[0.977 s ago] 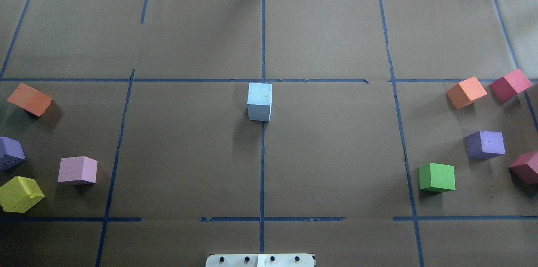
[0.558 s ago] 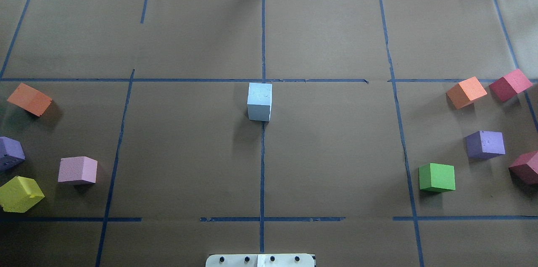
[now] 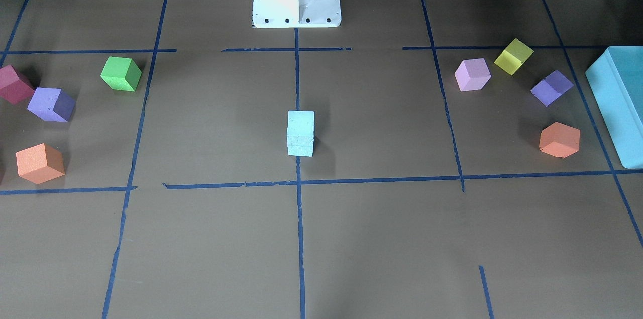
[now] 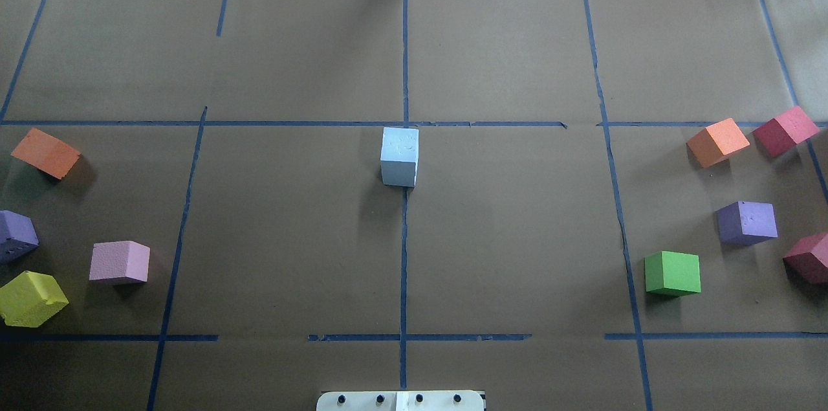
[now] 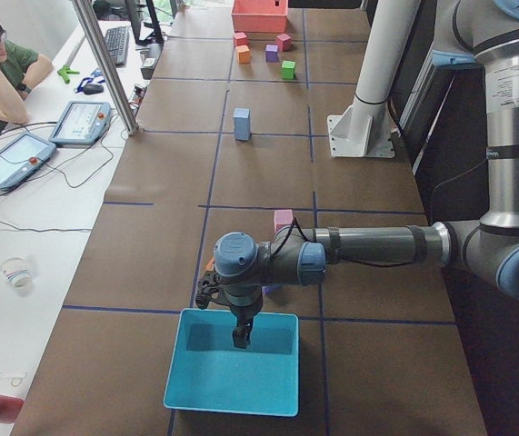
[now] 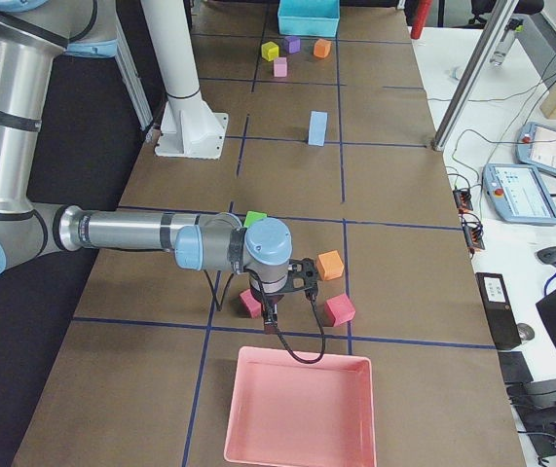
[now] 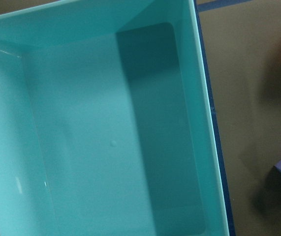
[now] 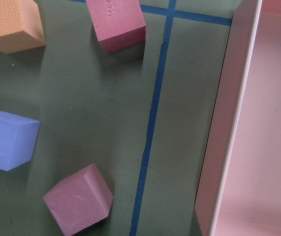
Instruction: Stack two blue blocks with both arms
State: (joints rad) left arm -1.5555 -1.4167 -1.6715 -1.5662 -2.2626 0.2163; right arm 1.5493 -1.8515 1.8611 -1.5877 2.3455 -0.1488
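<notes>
Blue blocks (image 3: 300,133) stand one on top of the other at the middle of the counter (image 3: 382,238), on the centre tape line, with their sides in line as far as we can see. We judge the stacking done. Both arms are well apart from the stack. The left fingers (image 5: 240,338) hang over the teal box (image 5: 232,381), and the right fingers (image 6: 272,316) hang near the pink tray (image 6: 297,423). We cannot tell whether either pair is released or clenched. We see no stacking left to do.
</notes>
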